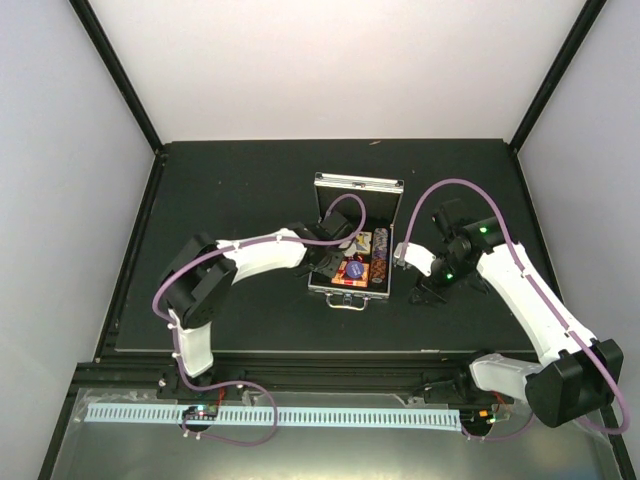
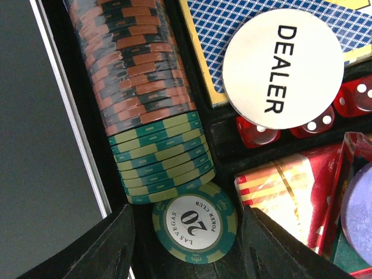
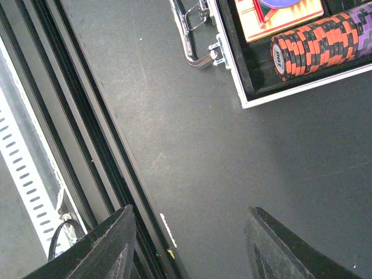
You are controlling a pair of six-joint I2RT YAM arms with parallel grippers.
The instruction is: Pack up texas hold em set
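My left claw (image 2: 189, 209) is released, its fingers either side of a green chip (image 2: 195, 224) reading "20 LAS VEGAS POKER CLUB", inside the open case (image 1: 358, 186). At one o'clock lies a white "DEALER" disc (image 2: 280, 68). My right claw (image 3: 190, 208) gapes empty above the table (image 3: 232, 174); the case's orange "100" chip (image 3: 283, 57) sits at one o'clock.

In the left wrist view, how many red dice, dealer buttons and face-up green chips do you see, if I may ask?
Red dice: 3
Dealer button: 1
Face-up green chip: 1
Total: 5
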